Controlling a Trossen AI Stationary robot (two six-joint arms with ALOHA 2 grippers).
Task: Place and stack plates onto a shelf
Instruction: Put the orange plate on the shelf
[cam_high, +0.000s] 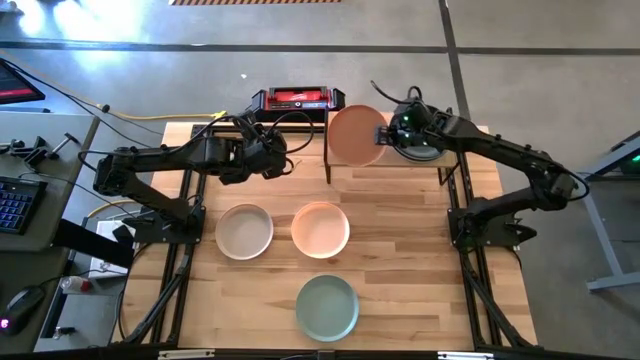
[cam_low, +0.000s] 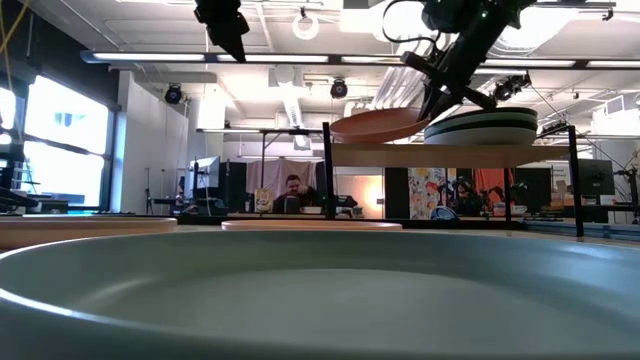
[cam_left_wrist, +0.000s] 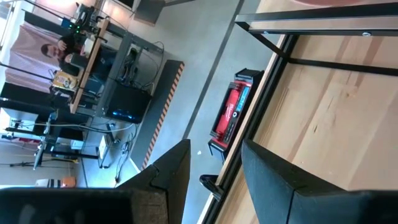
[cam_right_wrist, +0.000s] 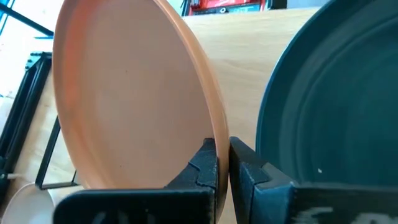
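Terracotta plate (cam_right_wrist: 130, 93) clamped by right gripper (cam_right_wrist: 222, 163) over shelf (cam_high: 345, 172); left gripper (cam_left_wrist: 214, 174) open, empty; no legible writing.

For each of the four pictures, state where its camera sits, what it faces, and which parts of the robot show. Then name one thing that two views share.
High view: above the table, looking straight down; both dark arms, three loose plates, the small light-wood shelf.
Low view: at tabletop height, level across a sage plate; arms descend from above.
Left wrist view: behind the left gripper, fingers open, facing table edge and floor.
Right wrist view: behind the right gripper, shut on the round terracotta pink plate.
Shared: that plate, in the high view.
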